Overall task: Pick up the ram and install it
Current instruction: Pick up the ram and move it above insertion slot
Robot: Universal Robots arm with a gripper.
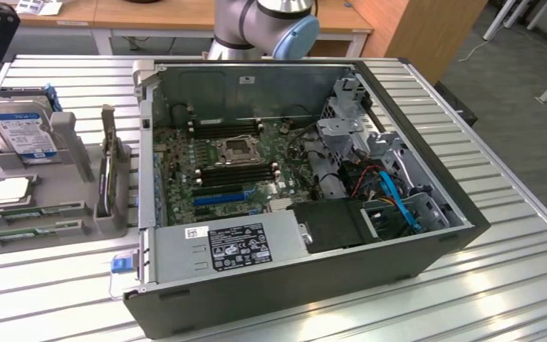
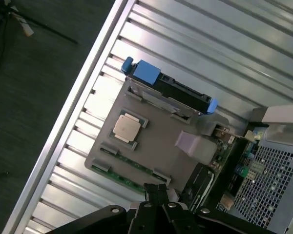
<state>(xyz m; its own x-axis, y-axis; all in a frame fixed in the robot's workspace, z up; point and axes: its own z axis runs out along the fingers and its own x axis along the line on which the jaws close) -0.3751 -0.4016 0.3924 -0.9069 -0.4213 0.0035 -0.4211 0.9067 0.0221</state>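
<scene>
Above the gray holder point(image 2: 156, 141), the claw point(image 2: 157, 189) hangs clenched (holding nothing) near the ram point(image 2: 128, 173).

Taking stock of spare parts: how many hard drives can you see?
1. The hard drive stands upright in the grey holder on the exterior view's left, beside the open computer case. More may be hidden in the case's drive bays.

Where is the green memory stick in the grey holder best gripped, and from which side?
Grip the memory stick near the middle of its long upper edge, coming straight down from above, pinching its two flat faces. It seems to stand on edge in a slot of the grey holder, so only the top is free.
</scene>
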